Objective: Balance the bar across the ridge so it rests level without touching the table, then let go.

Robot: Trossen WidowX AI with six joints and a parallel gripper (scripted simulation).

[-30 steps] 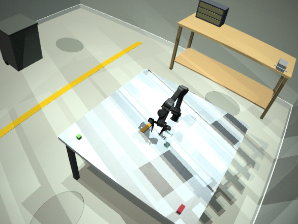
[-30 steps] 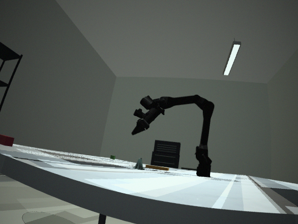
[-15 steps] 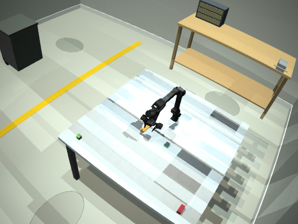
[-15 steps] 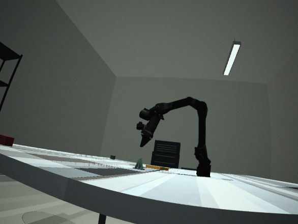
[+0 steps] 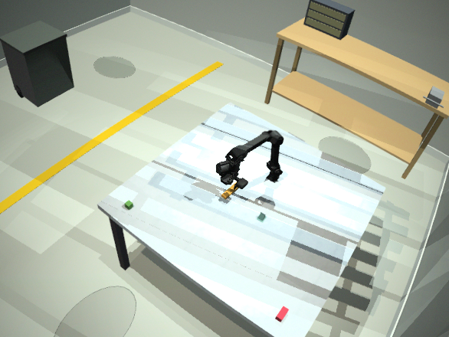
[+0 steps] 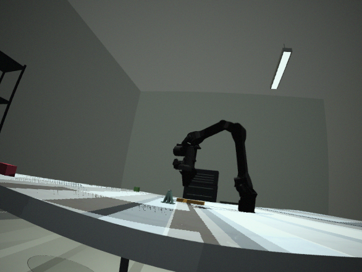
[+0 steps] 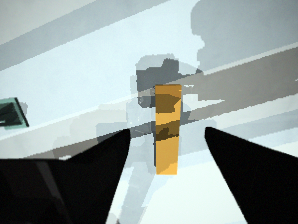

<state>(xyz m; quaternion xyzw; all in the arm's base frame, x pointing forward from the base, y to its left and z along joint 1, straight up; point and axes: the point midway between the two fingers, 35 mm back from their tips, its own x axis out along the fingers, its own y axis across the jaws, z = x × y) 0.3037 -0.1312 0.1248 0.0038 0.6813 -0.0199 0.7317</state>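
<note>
The orange bar [image 5: 227,194] [image 6: 197,202] [image 7: 167,157] lies flat on the table. My gripper [image 5: 234,186] [image 6: 186,184] [image 7: 166,132] is open and empty. It points down above the bar; in the wrist view the bar runs lengthwise between the two fingertips, with a gap on each side. The fingertips are clear of the table in the exterior view. The teal ridge [image 5: 261,217] [image 6: 168,198] [image 7: 12,113] stands on the table apart from the bar, at the left edge of the wrist view. Part of the bar is hidden by the gripper in the top view.
A green block [image 5: 129,204] [image 6: 136,188] sits near the table's left corner in the top view. A red block [image 5: 282,314] [image 6: 7,169] lies near the table's front edge there. Both are far from the gripper. A wooden workbench [image 5: 345,57] stands beyond the table.
</note>
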